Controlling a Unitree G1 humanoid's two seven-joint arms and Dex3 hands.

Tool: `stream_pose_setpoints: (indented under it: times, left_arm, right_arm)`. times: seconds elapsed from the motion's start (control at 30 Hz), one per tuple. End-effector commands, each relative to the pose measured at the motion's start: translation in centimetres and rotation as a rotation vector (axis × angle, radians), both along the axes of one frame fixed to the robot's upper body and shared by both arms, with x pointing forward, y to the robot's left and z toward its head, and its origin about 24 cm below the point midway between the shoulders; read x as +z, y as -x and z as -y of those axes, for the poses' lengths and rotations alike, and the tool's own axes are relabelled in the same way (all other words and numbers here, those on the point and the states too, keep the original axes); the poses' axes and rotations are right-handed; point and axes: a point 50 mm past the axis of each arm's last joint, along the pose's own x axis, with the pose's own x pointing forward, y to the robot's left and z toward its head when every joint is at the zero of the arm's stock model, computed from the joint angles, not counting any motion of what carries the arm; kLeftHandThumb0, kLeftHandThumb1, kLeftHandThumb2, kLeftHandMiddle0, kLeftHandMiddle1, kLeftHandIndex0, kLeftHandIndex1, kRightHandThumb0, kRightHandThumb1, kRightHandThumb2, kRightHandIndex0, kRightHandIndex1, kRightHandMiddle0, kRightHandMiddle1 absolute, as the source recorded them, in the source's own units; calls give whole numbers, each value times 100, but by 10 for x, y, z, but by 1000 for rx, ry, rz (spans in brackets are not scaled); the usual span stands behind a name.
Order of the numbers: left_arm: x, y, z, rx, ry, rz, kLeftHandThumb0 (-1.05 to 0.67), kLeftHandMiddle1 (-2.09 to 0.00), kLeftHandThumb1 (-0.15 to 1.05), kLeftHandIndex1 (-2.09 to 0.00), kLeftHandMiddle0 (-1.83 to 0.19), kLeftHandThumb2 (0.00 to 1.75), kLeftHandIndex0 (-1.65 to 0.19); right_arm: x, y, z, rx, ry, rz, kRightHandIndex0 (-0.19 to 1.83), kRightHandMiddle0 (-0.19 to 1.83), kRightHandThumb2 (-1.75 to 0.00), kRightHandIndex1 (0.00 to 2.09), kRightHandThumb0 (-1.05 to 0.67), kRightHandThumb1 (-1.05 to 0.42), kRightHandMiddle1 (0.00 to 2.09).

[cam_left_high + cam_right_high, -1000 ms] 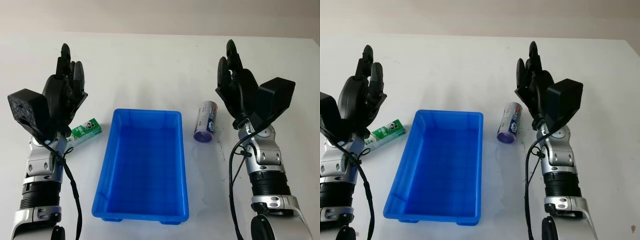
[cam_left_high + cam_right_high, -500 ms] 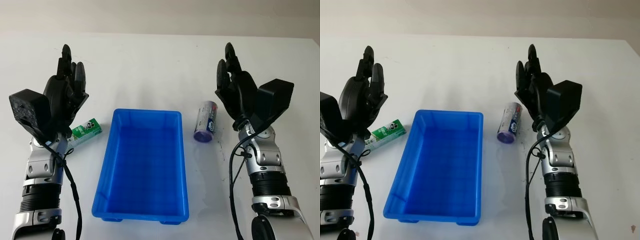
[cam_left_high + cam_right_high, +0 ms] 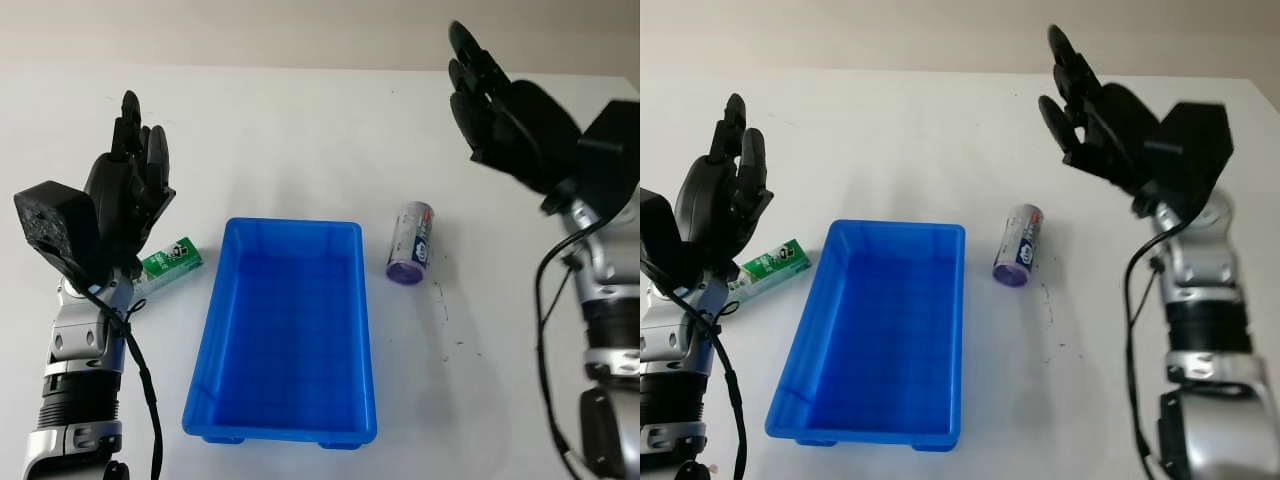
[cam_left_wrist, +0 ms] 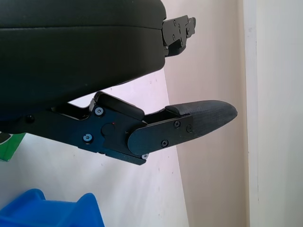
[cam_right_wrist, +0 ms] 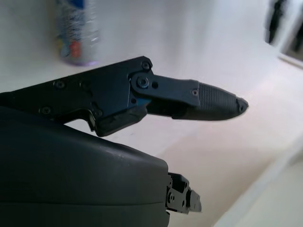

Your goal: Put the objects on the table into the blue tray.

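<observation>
Head-camera pair with two wrist views. A blue tray (image 3: 285,335) is sitting at the middle of the white table (image 3: 300,130), holding nothing. Two objects are waiting beside it. A small cylindrical canister (image 3: 411,243) with a white and blue label is lying on its side just beside the tray's right rim, near the far right corner; its long axis is running roughly parallel to the tray's long sides, purple end facing the robot. A green and white carton (image 3: 170,259) is lying flat just off the tray's left rim, its long axis slanting toward the tray's far left corner.

The right hand (image 3: 505,105) is hovering above the table, beyond and to the right of the canister, well apart from it, open and holding nothing. The canister is lying toward the robot and toward the tray from this hand, so a reach would probably have to come back down and inward; in the right wrist view the canister (image 5: 75,33) is appearing beyond the extended finger (image 5: 208,100).

The left hand (image 3: 125,190) is standing open and empty, directly over the near end of the carton, palm toward the tray. It appears the nearer of the two hands to its object.
</observation>
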Motion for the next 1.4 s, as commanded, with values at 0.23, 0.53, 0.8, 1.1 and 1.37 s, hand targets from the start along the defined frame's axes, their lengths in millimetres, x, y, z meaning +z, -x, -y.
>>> stream_pose_setpoints:
  times: [0.23, 0.53, 0.8, 1.1, 1.37]
  left_arm:
    - [3, 1, -2, 4, -12, 8, -78, 0, 105, 0, 19, 66, 19]
    - [5, 0, -4, 6, -24, 10, -77, 0, 105, 0, 19, 67, 19]
    - [5, -2, -3, 5, -24, 7, -78, 0, 105, 0, 19, 66, 19]
    - [6, -4, -3, 0, -27, 13, -78, 0, 105, 0, 19, 66, 19]
    - [5, -4, -3, 4, -20, 13, -77, 0, 105, 0, 19, 65, 19]
  right_arm:
    - [20, 11, -2, 5, 386, 30, -14, -11, -5, 5, -83, -93, 6]
    - [6, 9, -6, 28, 579, 58, -18, -16, -4, 4, -81, -86, 4]
    - [-6, 8, -10, 111, 929, 223, -12, -7, -4, 7, -79, -82, 8]
    - [-21, 8, -14, 201, 1109, 299, -6, 0, -5, 8, -60, -77, 8]
    - [-33, 10, -11, 262, 1128, 317, 0, 5, -5, 8, -52, -76, 8]
